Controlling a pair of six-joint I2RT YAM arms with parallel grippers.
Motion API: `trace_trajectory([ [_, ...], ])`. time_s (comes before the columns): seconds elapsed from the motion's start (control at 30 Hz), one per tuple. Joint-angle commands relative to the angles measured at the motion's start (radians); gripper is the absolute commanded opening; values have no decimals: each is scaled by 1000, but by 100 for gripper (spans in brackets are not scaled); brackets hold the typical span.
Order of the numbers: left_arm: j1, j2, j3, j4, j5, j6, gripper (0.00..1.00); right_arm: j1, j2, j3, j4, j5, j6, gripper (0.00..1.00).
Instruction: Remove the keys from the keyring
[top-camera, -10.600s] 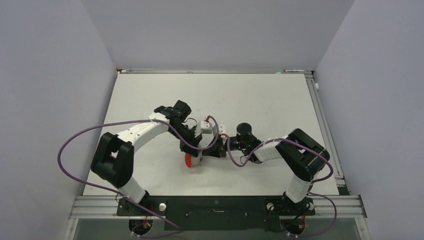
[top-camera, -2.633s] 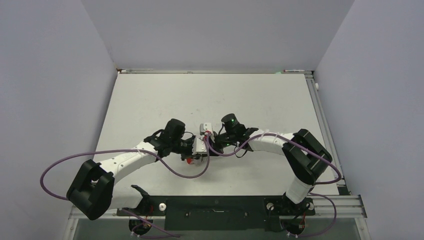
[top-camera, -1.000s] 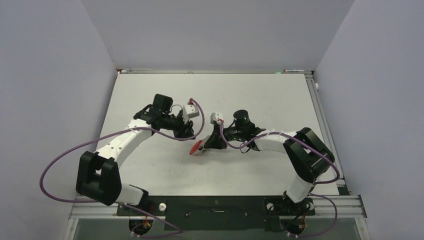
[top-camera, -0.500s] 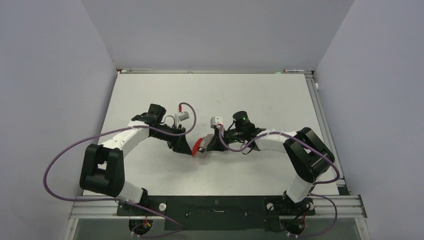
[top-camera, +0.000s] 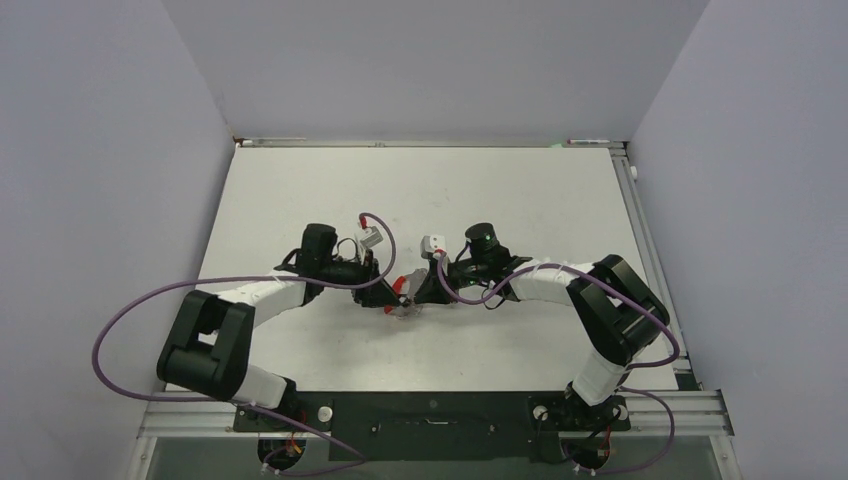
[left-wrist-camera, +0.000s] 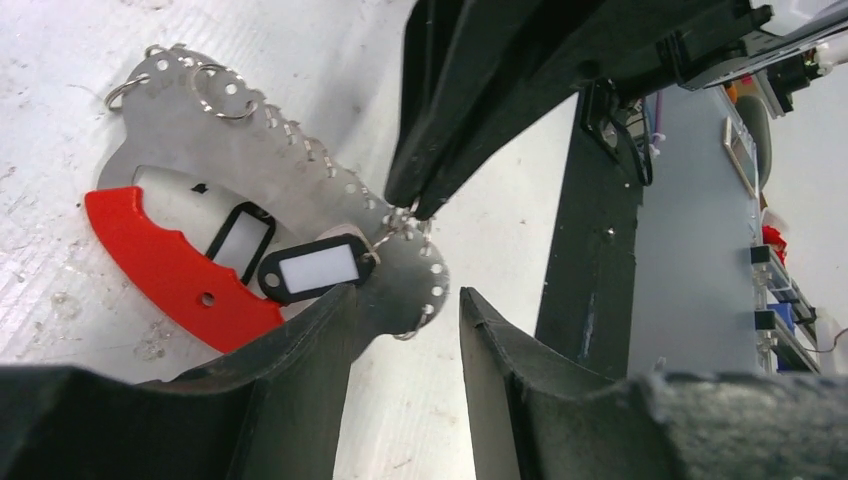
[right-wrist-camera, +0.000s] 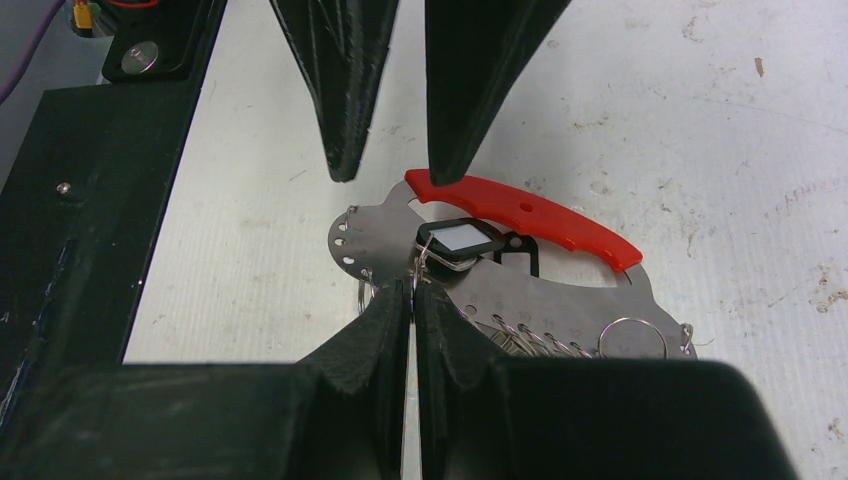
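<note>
**Both grippers meet at one end of the keyring**

The left arm (top-camera: 265, 293) bends at a low elbow well to the left of the keyring (top-camera: 404, 303) and runs its white forearm toward it. The right arm (top-camera: 545, 280) mirrors this from the other side, its elbow well to the keyring's right. The left gripper (left-wrist-camera: 407, 295) has its jaws apart, one fingertip to each side of the keyring's rounded end. The right gripper (right-wrist-camera: 412, 285) faces it tip to tip, jaws pressed almost together — pinched on the keyring's edge at that same end. Both wrists tilt down toward the keyring.
</note>
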Motion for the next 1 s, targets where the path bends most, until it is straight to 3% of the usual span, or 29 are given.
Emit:
trace_trajectory([
  [0.0,-10,41,-32,328,-10,-113,39,10,-45,36,30,-48,-28,5],
  [0.37,-29,149,-13,382,-22,-116,39,11,-39,46,21,-52,-28,5],
  [0.67,-51,165,-10,375,13,-124,31,10,-33,45,52,-36,-5,5],
  [0.97,-50,193,19,321,34,-142,11,-8,-35,40,93,-22,24,5],
])
